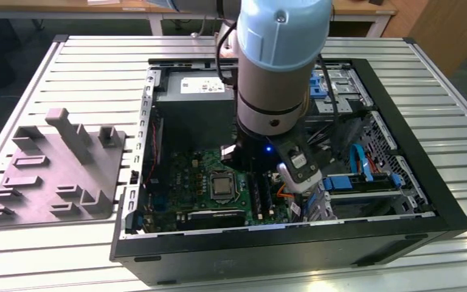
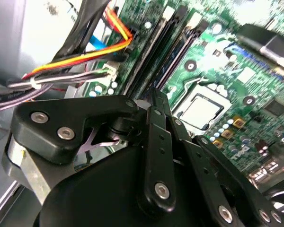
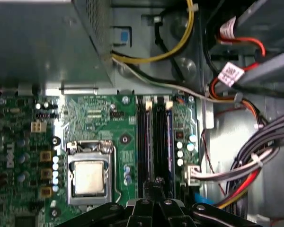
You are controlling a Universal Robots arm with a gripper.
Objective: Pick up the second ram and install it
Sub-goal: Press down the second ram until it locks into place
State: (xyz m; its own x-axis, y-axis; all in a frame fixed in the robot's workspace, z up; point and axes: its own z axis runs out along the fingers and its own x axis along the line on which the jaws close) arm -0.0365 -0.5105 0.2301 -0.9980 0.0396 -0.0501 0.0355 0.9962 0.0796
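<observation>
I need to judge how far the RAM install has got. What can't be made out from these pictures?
- The claw: its tips are hidden by its own black linkage in both wrist views and by the arm in the exterior view.
- The second ram: I cannot tell it from the memory slots.

slatted metal table (image 1: 95, 67) — wooden desk (image 1: 136, 9) behind — dark floor (image 1: 6, 55)

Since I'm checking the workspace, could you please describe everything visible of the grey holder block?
The grey holder block looks like plastic: a flat plate with one tall upright post and low slotted cradles. It lies flat on the slatted metal table, close beside the open computer case, on the exterior view's left.
</observation>
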